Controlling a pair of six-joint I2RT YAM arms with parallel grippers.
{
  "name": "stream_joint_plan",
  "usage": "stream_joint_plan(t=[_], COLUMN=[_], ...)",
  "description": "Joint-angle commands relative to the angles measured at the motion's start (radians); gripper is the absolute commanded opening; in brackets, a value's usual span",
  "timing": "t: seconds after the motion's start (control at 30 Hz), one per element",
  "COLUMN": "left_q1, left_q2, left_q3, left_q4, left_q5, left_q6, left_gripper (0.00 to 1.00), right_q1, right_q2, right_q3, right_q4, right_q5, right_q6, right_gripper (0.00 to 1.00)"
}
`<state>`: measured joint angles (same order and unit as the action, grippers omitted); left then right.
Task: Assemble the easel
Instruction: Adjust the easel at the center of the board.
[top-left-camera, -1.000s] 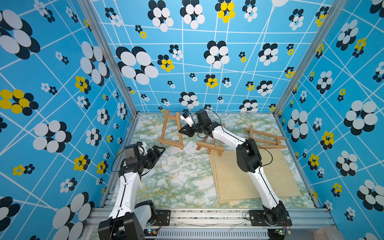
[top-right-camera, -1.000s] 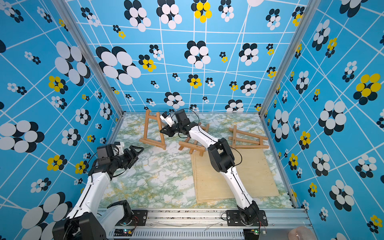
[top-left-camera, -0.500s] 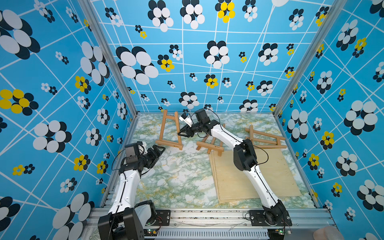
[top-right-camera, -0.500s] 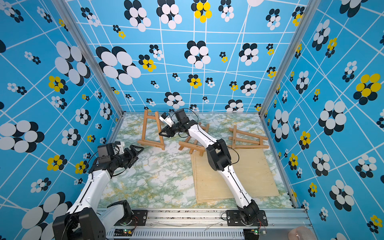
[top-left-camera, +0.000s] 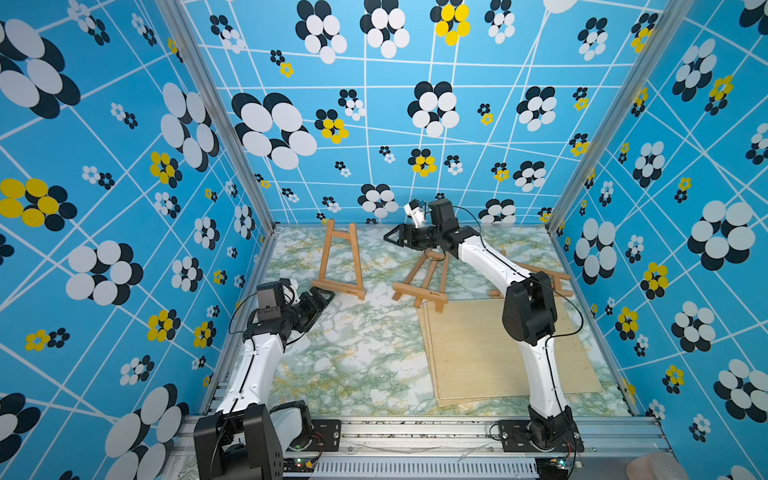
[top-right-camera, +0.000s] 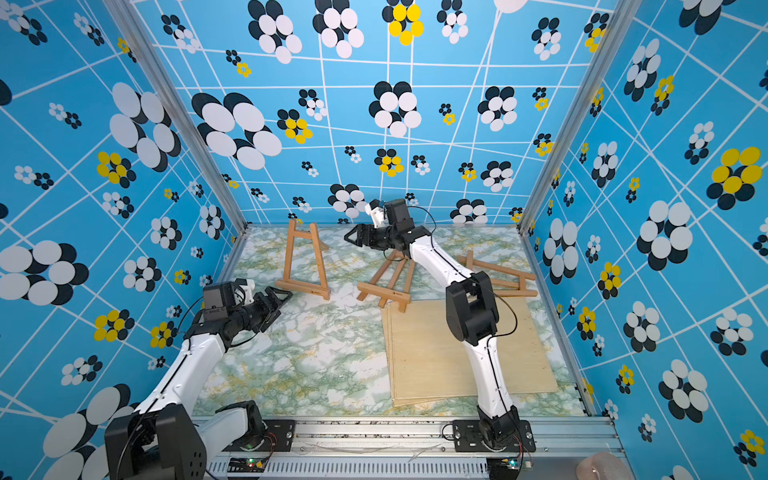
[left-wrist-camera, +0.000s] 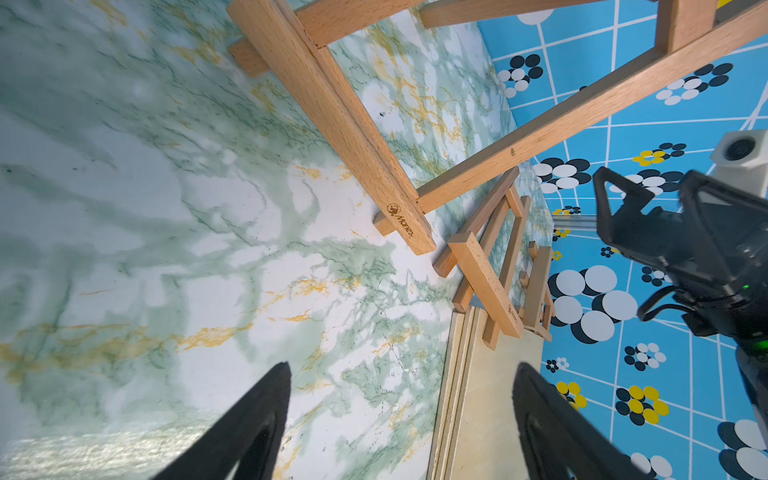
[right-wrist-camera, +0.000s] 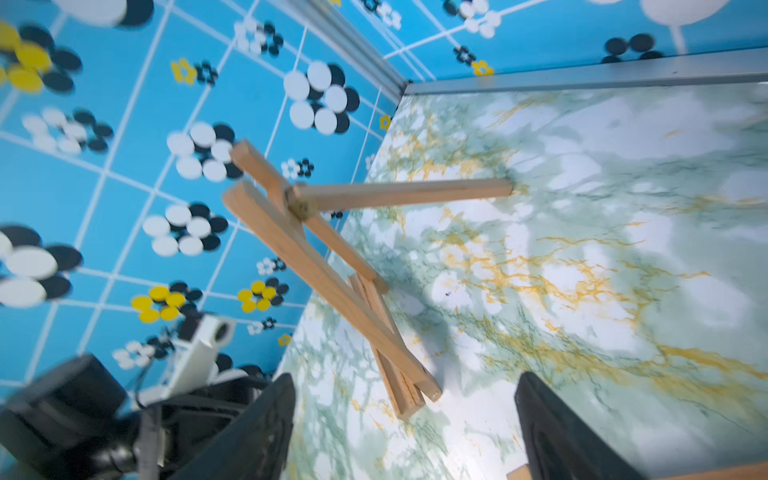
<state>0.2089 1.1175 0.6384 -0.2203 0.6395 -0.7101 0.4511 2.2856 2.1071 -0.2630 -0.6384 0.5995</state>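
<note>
Beech-coloured wooden A-frame easel (top-left-camera: 340, 266) stands upright at about 10 o'clock on the green-veined marble tabletop (top-left-camera: 353, 357), its rear leg swung out. The black right gripper (top-left-camera: 390, 240) hovers near 12 o'clock, beside the frame's top but apart from it, jaws spread and empty. The black left gripper (top-left-camera: 324, 296) sits at 9 o'clock near the easel's base bar, jaws likewise spread, holding nothing. A second wooden easel (top-left-camera: 422, 282) lies near centre, one foot on the pale plywood sheets (top-left-camera: 478, 357).
</note>
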Motion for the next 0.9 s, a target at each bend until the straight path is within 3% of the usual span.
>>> stream_joint_plan(t=[0.0, 0.13, 0.2, 0.27, 0.4, 0.47, 0.53, 0.73, 0.87], left_q1=[-0.005, -0.004, -0.002, -0.003, -0.002, -0.003, -0.003, -0.003, -0.031], left_q2=[0.006, 0.001, 0.001, 0.006, 0.027, 0.043, 0.058, 0.145, 0.23], left_q3=[0.035, 0.034, 0.029, 0.024, 0.016, 0.015, 0.021, 0.108, 0.191], left_q4=[0.008, -0.011, -0.006, 0.005, 0.028, 0.044, 0.059, 0.079, 0.084], left_q5=[0.005, 0.006, 0.005, 0.003, 0.002, 0.006, 0.004, 0.005, -0.022], left_q6=[0.017, 0.028, 0.028, 0.021, 0.016, 0.006, 0.002, 0.026, 0.031], left_gripper=[0.86, 0.86, 0.86, 0.86, 0.86, 0.86, 0.86, 0.83, 0.81], right_q1=[-0.017, -0.004, 0.009, 0.022, 0.063, 0.08, 0.091, 0.113, 0.101], right_q2=[0.115, 0.216, 0.287, 0.354, 0.484, 0.517, 0.543, 0.564, 0.394], right_q3=[0.049, 0.122, 0.199, 0.259, 0.447, 0.461, 0.459, 0.476, 0.255], right_q4=[-0.107, -0.029, 0.005, 0.058, -0.029, 0.021, 0.082, 0.168, 0.222], right_q5=[-0.038, -0.086, -0.108, -0.127, -0.091, -0.07, -0.043, -0.003, 0.039], right_q6=[0.319, 0.482, 0.524, 0.595, 0.622, 0.668, 0.707, 0.721, 0.63], right_gripper=[0.85, 0.8, 0.63, 0.55, 0.38, 0.19, 0.05, 0.01, 0.02])
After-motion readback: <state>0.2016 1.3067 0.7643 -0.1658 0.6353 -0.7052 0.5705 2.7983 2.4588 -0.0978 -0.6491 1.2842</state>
